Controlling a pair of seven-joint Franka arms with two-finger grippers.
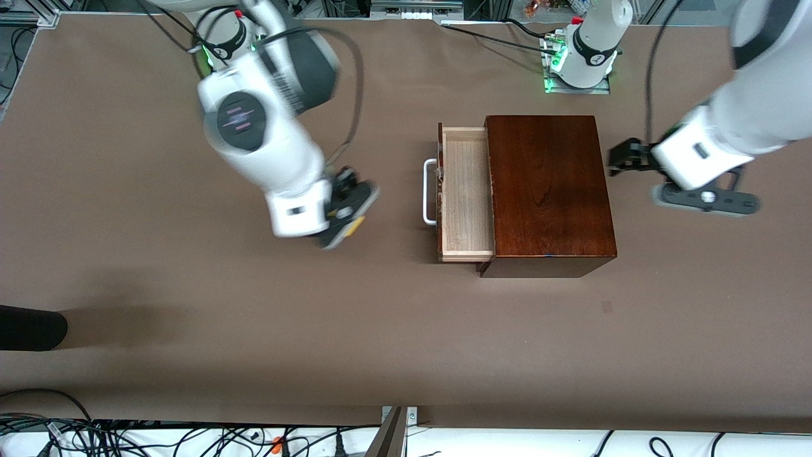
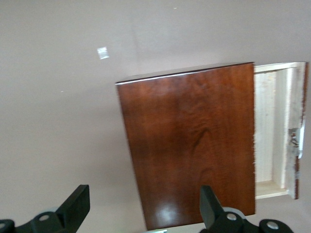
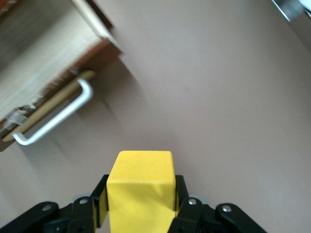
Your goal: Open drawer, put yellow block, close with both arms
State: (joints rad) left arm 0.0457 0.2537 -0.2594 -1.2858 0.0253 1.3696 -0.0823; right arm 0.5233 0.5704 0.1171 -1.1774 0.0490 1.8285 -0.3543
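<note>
Front view: a dark reddish-brown wooden box (image 1: 550,190) sits on a brown table (image 1: 406,330). Its pale light-wood drawer (image 1: 466,193) with white U-shaped bar handle (image 1: 429,192) stands pulled out toward the right arm's end. The right gripper (image 1: 346,219) hangs over bare table beside the handle, pinching the small bright yellow block (image 1: 354,223). The left gripper (image 1: 625,158) hovers just beside the box's closed end. A black object (image 1: 32,327) lies at the table's edge.

Left wrist view: fingers (image 2: 75,206) spread apart above the box.

Right wrist view: fingers (image 3: 187,206) clamp the cube; open tabletop surrounds the handle.

right gripper (image 1: 347,219) clamped, aloft, left gripper (image 1: 625,155) spread wide
</note>
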